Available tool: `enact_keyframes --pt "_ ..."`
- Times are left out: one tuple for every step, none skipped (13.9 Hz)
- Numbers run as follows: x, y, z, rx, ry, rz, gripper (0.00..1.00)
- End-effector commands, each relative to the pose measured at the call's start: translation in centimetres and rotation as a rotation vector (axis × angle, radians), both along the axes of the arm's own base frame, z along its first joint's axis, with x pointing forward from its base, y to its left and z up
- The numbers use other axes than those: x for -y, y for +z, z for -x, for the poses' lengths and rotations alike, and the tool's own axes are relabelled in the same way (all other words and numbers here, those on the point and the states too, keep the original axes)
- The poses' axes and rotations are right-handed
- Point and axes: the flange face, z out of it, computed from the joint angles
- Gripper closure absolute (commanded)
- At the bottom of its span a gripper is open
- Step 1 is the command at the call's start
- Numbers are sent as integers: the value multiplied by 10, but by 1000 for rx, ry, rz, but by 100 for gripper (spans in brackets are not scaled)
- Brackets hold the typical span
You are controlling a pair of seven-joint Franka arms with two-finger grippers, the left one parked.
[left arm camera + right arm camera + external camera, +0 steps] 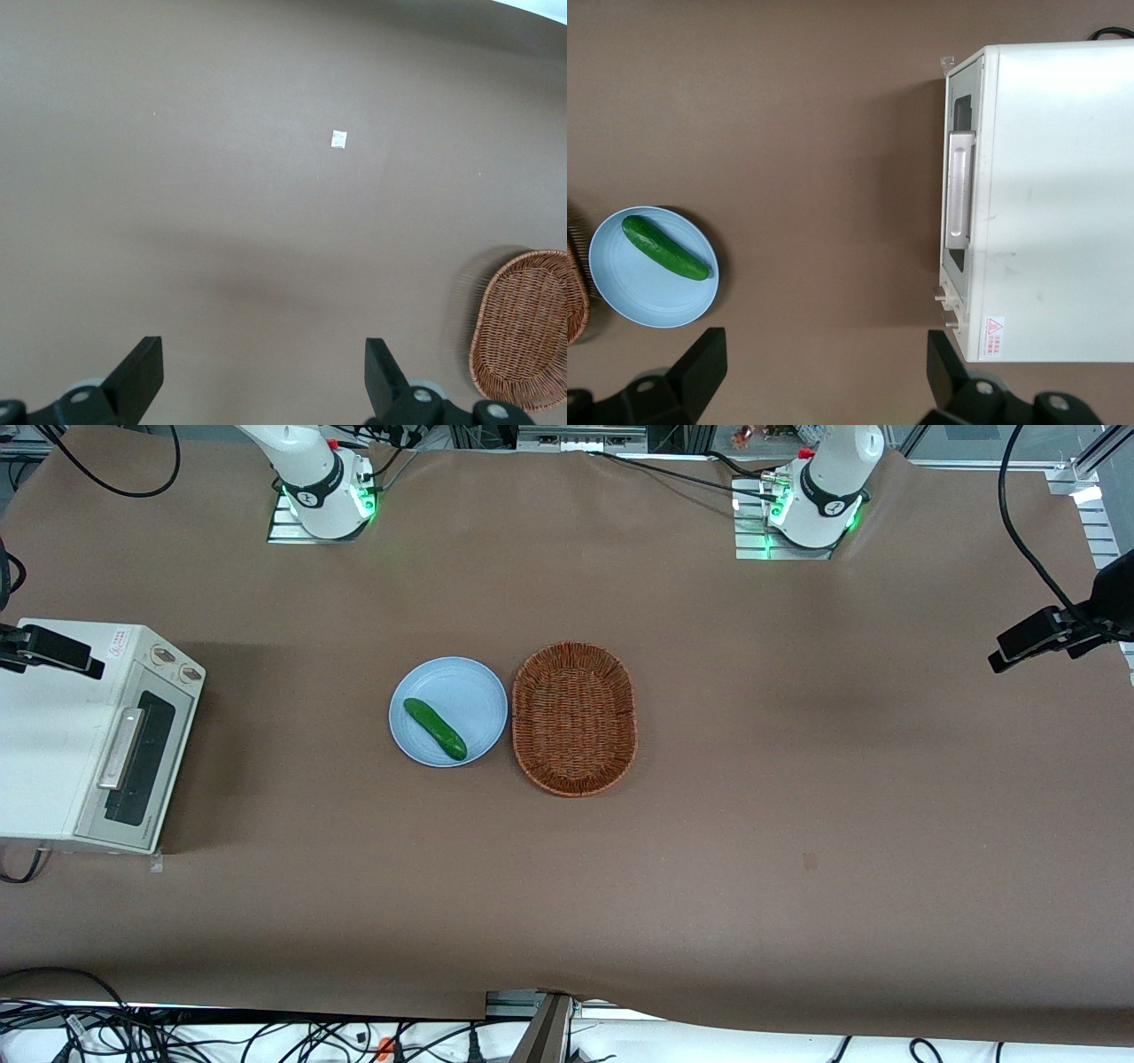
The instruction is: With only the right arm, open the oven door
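Oven door (142, 766) shut on brown table (797, 779), hand (824, 367) open above.

Matt brown paper-like table cover (797, 779), woven wicker basket (574, 718), brushed-metal handle (959, 188), black, seemingly plastic pincer (824, 367).

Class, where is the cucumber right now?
The cucumber lies on the light blue plate, beside the wicker basket. The open gripper hangs above the table between plate and toaster oven.
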Motion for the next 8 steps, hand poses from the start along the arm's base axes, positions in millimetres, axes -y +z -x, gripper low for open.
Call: enact_keyframes --pt "0 6 10 0 13 -26 0" --pt "0 6 10 0 14 -26 0" --pt "-1 5 10 -3 16 -25 0" --pt "-1 5 10 -5 17 -25 0" --pt "-2 4 9 -6 17 -26 0" --pt "-3 2 9 -14 19 -27 0" --pt "-3 1 9 -20 19 -28 0" --pt "-4 0 10 -30 21 -29 0"
